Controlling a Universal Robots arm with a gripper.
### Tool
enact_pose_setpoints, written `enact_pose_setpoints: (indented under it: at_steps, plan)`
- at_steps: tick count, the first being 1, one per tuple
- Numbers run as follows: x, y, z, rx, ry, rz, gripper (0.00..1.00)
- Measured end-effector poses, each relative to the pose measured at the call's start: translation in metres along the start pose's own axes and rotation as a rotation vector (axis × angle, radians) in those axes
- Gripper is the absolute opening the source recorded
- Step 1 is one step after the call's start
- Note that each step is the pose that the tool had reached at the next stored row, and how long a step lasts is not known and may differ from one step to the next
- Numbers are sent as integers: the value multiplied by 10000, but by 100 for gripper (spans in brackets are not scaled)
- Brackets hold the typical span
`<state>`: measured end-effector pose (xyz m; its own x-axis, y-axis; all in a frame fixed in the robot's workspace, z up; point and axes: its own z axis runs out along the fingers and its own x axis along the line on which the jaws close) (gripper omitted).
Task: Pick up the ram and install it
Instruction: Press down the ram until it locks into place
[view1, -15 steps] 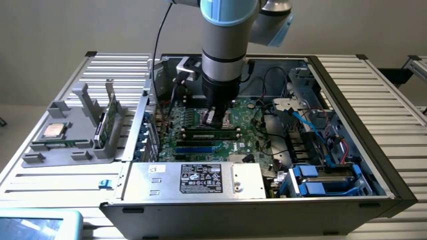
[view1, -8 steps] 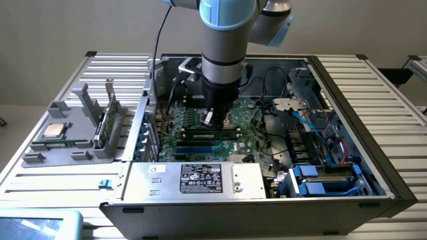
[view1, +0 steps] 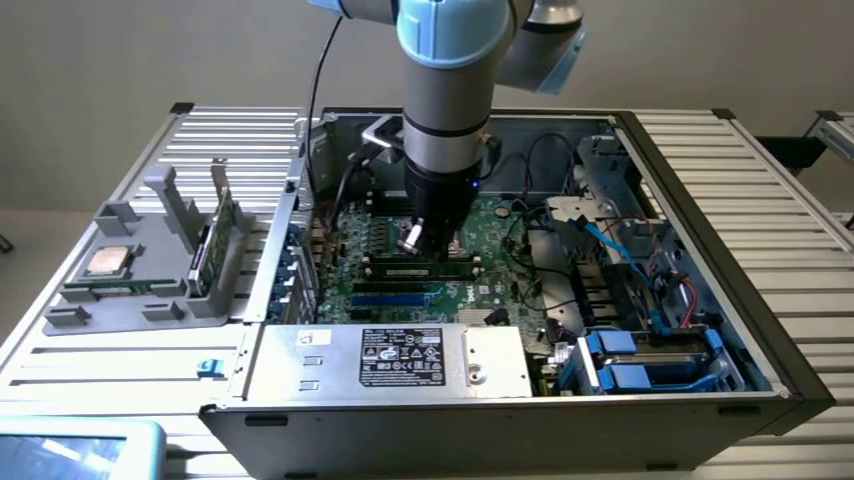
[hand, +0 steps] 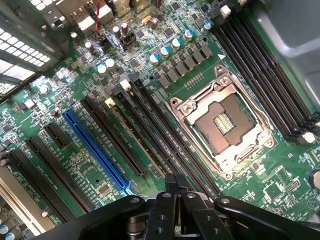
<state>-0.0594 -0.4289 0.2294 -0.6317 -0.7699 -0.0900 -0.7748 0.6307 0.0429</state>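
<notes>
The ram (view1: 424, 266), a long narrow green stick with dark chips, stands on edge in a slot of the motherboard (view1: 497, 225) inside the open computer case. My gripper (view1: 429, 240) hangs straight down just above its middle. In the wrist view my gripper (hand: 172, 181) is shut, its fingertips pressed together with nothing wide between them, over the long dark memory slots (hand: 150, 125) beside the empty processor socket (hand: 225, 127). I cannot tell whether the fingertips touch the stick.
A grey holder (view1: 80, 315) at the exterior view's left carries a square silver-topped chip (view1: 107, 262) and an upright green card (view1: 214, 250). The power supply box (view1: 400, 358), blue drive bays (view1: 641, 362) and loose cables (view1: 601, 240) crowd the case. A blue slot (hand: 95, 147) runs nearby.
</notes>
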Motion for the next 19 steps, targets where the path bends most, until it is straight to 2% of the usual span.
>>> enact_pose_setpoints:
  at_steps: [13, 19]
  plan:
    - [3, -2, 30, 175, -84, 1927, 9]
    - [-2, 2, 1, 253, -141, 2396, 9]
